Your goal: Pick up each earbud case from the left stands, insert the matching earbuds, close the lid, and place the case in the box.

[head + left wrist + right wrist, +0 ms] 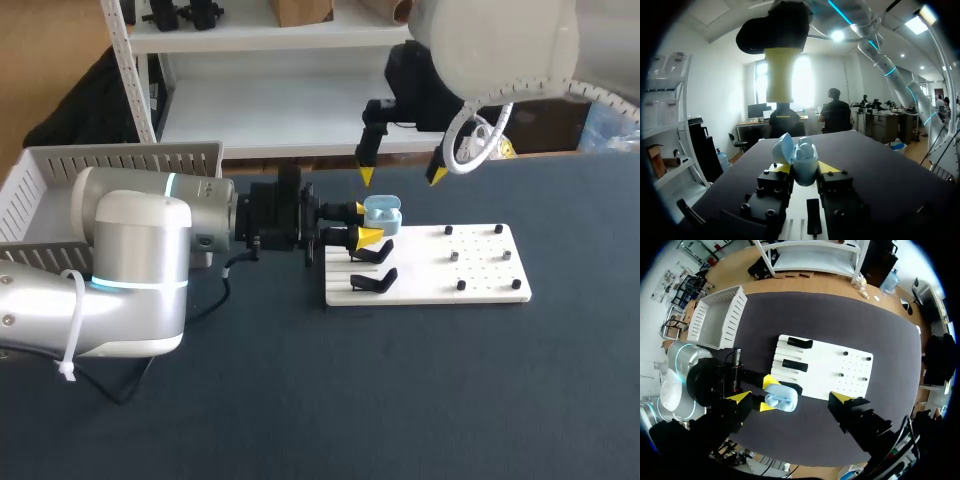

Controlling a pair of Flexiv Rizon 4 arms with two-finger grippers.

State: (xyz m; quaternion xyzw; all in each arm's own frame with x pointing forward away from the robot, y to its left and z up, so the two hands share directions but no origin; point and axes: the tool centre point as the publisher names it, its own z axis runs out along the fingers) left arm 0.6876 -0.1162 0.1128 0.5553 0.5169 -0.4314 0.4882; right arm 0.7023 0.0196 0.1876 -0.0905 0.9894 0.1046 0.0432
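My left gripper (365, 223) is shut on a light blue earbud case (382, 213), held just above the left end of the white board (480, 268). The case's lid (784, 147) stands open. In the left wrist view the case (805, 161) sits between the yellow tips of the left gripper (804, 169). Directly above the case hangs my right gripper (402, 177), open wide and holding nothing. In the right wrist view the case (781, 396) lies below the right gripper (790, 399), between its spread fingers. Three empty black stands (371, 268) are on the board.
Several small dark pegs (455, 257) stick up from the board's right half. A white slatted box (60, 195) stands at the table's far left, behind my left arm. The dark table surface (400, 400) lies in front of the board.
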